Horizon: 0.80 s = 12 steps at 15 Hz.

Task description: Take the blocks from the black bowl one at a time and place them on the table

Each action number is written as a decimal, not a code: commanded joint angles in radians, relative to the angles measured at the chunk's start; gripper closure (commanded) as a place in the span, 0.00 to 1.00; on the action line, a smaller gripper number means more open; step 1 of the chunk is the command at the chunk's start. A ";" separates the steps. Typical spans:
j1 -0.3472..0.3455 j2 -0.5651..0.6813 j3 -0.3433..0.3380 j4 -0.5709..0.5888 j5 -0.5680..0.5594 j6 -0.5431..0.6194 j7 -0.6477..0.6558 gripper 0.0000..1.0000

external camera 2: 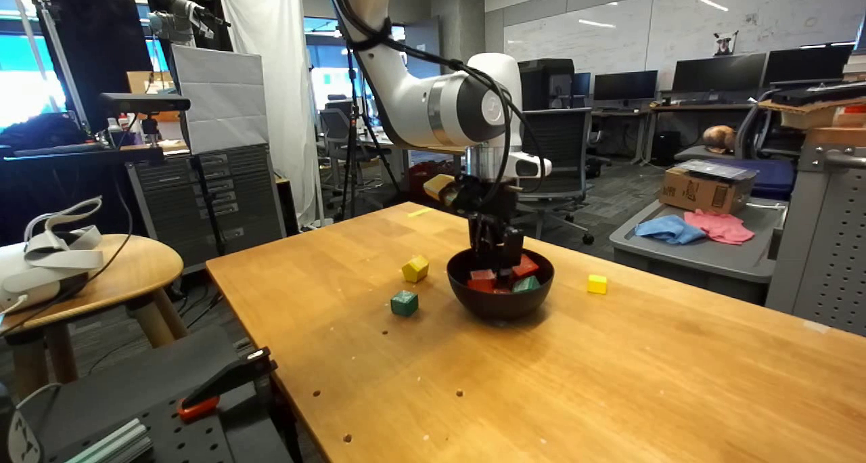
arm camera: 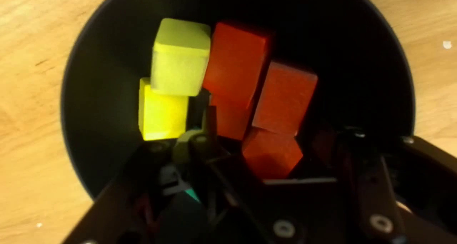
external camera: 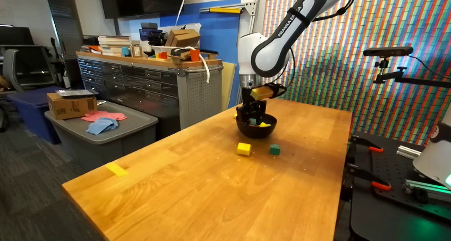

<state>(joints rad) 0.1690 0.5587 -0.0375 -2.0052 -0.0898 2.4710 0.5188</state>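
Note:
The black bowl [external camera: 256,131] stands on the table [external camera: 218,198] and also shows in an exterior view [external camera 2: 497,307]. My gripper [external camera: 252,119] points down into the bowl. In the wrist view its fingers [arm camera: 276,133] are spread, with a red block [arm camera: 273,154] showing between them; whether they touch it is unclear. Beside it lie more red blocks [arm camera: 285,97], a pale yellow block [arm camera: 180,58] and a brighter yellow block [arm camera: 162,112]. A green block [external camera 2: 526,285] is in the bowl. On the table are a yellow block [external camera: 244,149], a green block [external camera: 275,149] and another yellow block [external camera 2: 597,284].
A yellow tape strip [external camera: 116,169] lies near a table corner. Black clamps with orange tips [external camera: 380,185] grip the edge by the robot base. A grey bin [external camera: 102,124] and a drawer workbench [external camera: 141,75] stand beside the table.

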 commanded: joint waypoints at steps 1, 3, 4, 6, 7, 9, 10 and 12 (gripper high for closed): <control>0.007 0.067 -0.006 0.072 0.029 -0.023 -0.026 0.44; 0.006 0.082 -0.012 0.085 0.030 -0.034 -0.025 0.54; 0.004 0.083 -0.010 0.088 0.035 -0.038 -0.026 0.62; 0.004 0.083 -0.010 0.092 0.045 -0.040 -0.023 0.79; 0.004 0.082 -0.011 0.094 0.051 -0.041 -0.021 0.86; 0.003 0.083 -0.013 0.098 0.060 -0.046 -0.017 0.84; 0.000 0.083 -0.012 0.101 0.067 -0.051 -0.018 0.84; 0.003 0.071 -0.015 0.095 0.071 -0.058 -0.014 0.84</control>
<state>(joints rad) 0.1710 0.6136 -0.0439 -1.9431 -0.0459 2.4379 0.5188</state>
